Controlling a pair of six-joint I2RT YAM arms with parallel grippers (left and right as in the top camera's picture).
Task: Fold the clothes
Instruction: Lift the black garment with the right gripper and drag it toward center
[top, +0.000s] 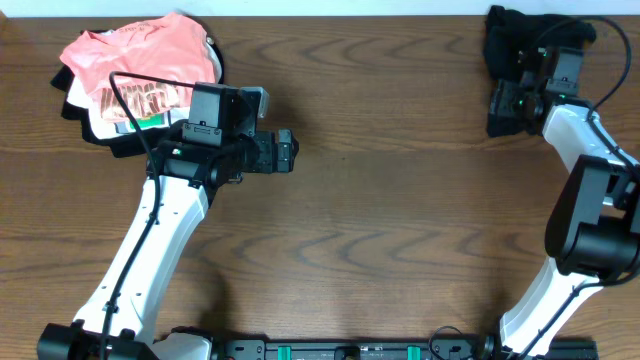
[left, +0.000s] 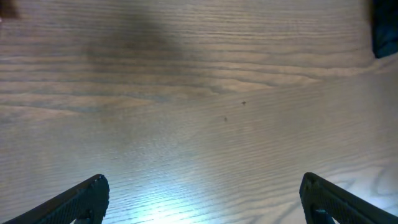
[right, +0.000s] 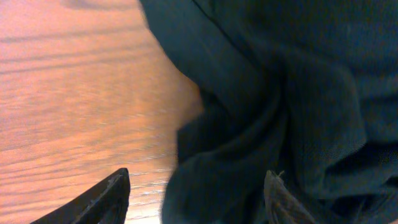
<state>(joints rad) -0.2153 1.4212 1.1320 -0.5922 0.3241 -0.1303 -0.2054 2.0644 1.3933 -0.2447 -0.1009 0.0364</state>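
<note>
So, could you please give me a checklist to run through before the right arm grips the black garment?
1. The right gripper is open: ok, fingers spread.
2. The garment is under it: ok, fabric lies between the fingers.
3. The garment lies flat: not ok, it is bunched at the far right corner.
4. The left gripper is free: ok, open over bare table.
5. The pink shirt is out of the way: ok, piled at the far left.
6. The fingers are low enough to pinch fabric: cannot tell.
</note>
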